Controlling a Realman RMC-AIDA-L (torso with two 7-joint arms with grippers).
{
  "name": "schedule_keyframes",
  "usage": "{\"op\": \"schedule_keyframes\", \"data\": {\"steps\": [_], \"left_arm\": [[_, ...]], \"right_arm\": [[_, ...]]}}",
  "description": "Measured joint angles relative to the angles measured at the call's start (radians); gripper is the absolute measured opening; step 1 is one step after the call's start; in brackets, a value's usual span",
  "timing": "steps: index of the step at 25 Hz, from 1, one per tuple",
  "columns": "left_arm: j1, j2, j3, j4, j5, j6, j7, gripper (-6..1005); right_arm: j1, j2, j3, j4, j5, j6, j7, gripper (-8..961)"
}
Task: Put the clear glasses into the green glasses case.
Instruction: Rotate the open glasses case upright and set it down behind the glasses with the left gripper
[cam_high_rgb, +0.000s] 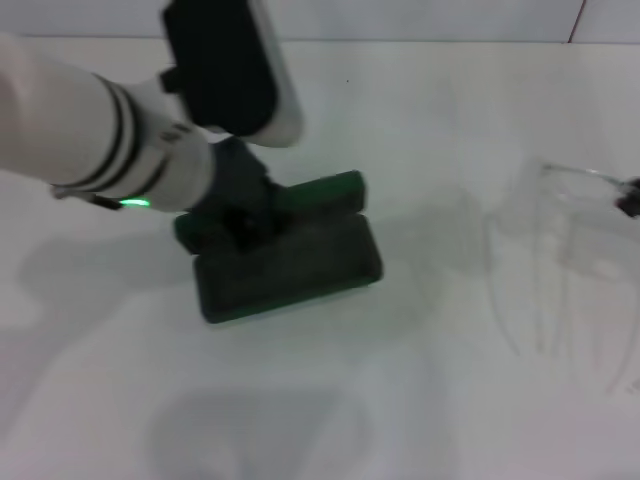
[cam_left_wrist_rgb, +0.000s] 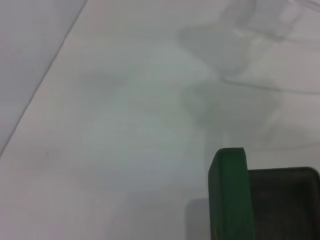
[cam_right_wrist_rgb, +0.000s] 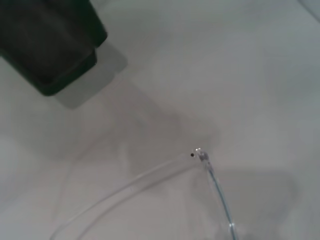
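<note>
The green glasses case (cam_high_rgb: 300, 265) is held open above the white table, its lid (cam_high_rgb: 330, 190) standing up at the back and the dark lining facing up. My left gripper (cam_high_rgb: 238, 215) is holding the case by its lid. The left wrist view shows the lid's green edge (cam_left_wrist_rgb: 229, 195) and the dark inside (cam_left_wrist_rgb: 282, 205). The clear glasses (cam_high_rgb: 570, 225) hang above the table at the right, temple arms pointing down. Only a dark tip of my right gripper (cam_high_rgb: 630, 200) shows, at their frame. The right wrist view shows a hinge (cam_right_wrist_rgb: 202, 156) and the case (cam_right_wrist_rgb: 47, 45).
The white table (cam_high_rgb: 330, 420) carries only shadows of the arms and the glasses. A wall edge (cam_high_rgb: 420, 40) runs along the back.
</note>
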Motion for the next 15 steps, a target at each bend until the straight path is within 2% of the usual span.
{"op": "schedule_keyframes", "data": {"steps": [6,11,15], "left_arm": [[-0.050,-0.002,0.099,-0.052,0.003,-0.101,-0.013,206],[-0.166,-0.004,0.160,-0.188,-0.003,-0.153,-0.013,205],[-0.210,-0.005,0.202,-0.241,-0.011,-0.209,-0.012,204]], "right_arm": [[-0.062,-0.001,0.128,-0.085,0.001,-0.120,-0.028,101],[-0.103,0.003,0.238,-0.109,0.013,-0.183,-0.065,101],[-0.119,0.004,0.296,-0.097,0.022,-0.200,-0.092,101]]}}
